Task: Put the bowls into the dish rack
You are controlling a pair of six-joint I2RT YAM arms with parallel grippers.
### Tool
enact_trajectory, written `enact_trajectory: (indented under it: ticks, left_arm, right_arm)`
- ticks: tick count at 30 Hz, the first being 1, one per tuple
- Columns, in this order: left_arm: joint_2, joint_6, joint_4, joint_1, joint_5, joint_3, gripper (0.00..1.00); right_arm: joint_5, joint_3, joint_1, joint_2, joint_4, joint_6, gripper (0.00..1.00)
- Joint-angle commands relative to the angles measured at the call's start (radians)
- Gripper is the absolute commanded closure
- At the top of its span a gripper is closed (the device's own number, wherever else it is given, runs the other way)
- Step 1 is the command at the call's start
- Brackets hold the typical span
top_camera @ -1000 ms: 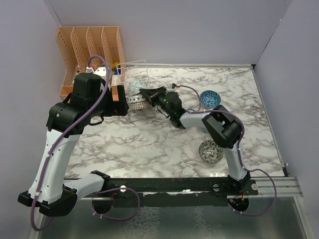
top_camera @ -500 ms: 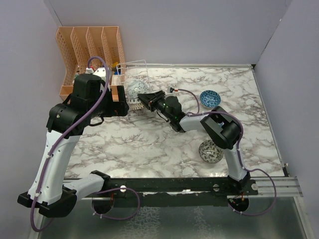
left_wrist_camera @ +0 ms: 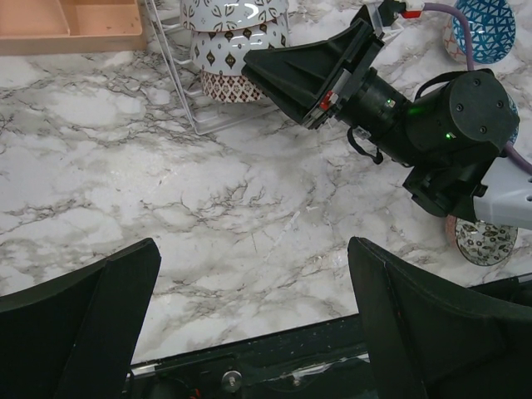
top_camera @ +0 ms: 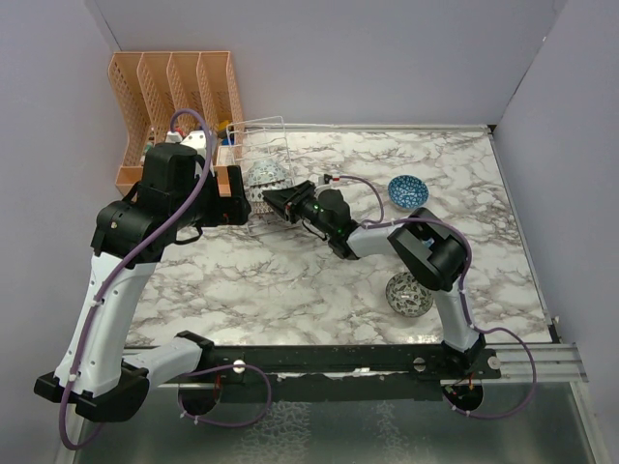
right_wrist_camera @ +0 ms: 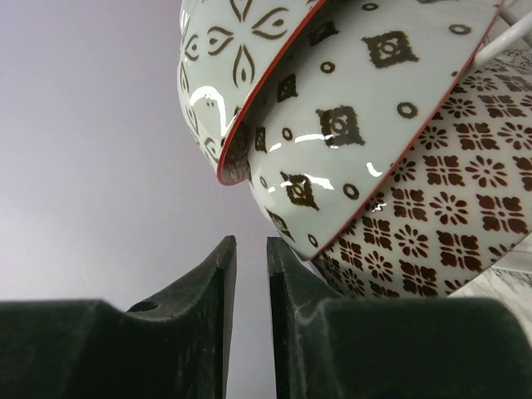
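Bowls (left_wrist_camera: 239,40) are found in three places. Three are stood on edge, nested one against the next, in the dish rack (top_camera: 261,145) at the rear left of the surface (top_camera: 290,280). The blue bowl (top_camera: 407,189) is set mouth-up at the rear right. The grey-green bowl (top_camera: 409,294) is set mouth-up near the front, just beside the right arm.

The right hand (right_wrist_camera: 250,266) is held just beside the racked bowls. Its fingers are drawn to a narrow slit and nothing is gripped. The left hand (left_wrist_camera: 253,249) is spread wide and empty above bare marble in front of the rack.

The step in hand is judged to be clearing the rack so that a loose bowl can be fetched. It is best done as follows:

- The right hand should be backed straight out along its own line, so that no wire is caught and the nested row is not tipped.
- The fingers should be opened before the loose bowl is reached.
- The rim should be pinched with one finger inside and one outside (a round bowl offers no better hold).
- The bowl should be turned on edge and lowered into a free slot beside the others.

A single bowl is round and has no long axis. The racked row is aligned from the back wall toward the arms. The patterned outsides are turned up and toward the back wall, and the insides are hidden.
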Motion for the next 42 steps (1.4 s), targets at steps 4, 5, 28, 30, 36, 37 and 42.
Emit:
enact_trajectory:
  ticks: [4, 5, 28, 30, 36, 37, 42]
  left_arm:
    - [-0.009, -0.004, 0.028, -0.006, -0.014, 0.012, 0.01]
    - [-0.009, -0.003, 0.031, -0.006, -0.014, 0.012, 0.01]
    - [0.023, -0.023, 0.081, -0.006, -0.033, 0.042, 0.01]
    - [0.023, -0.029, 0.09, -0.006, -0.035, 0.037, 0.01]
    - [0.009, -0.046, 0.118, -0.006, -0.042, 0.008, 0.01]
    - [0.007, -0.049, 0.121, -0.006, -0.043, 0.003, 0.01]
    - [0.004, -0.059, 0.131, -0.006, -0.041, -0.011, 0.01]
  right_arm:
    - [-0.007, -0.035, 0.002, -0.091, -0.053, 0.003, 0.75]
    - [-0.003, -0.048, 0.002, -0.113, -0.06, -0.002, 0.74]
    - [0.054, 0.007, -0.285, -0.684, -1.205, -0.679, 0.48]
    - [0.118, 0.062, -0.3, -0.677, -1.309, -0.777, 0.41]
    - [0.252, 0.171, -0.317, -0.634, -1.493, -1.024, 0.36]
    - [0.262, 0.191, -0.318, -0.615, -1.514, -1.056, 0.36]
    - [0.262, 0.269, -0.328, -0.481, -1.609, -1.162, 0.37]
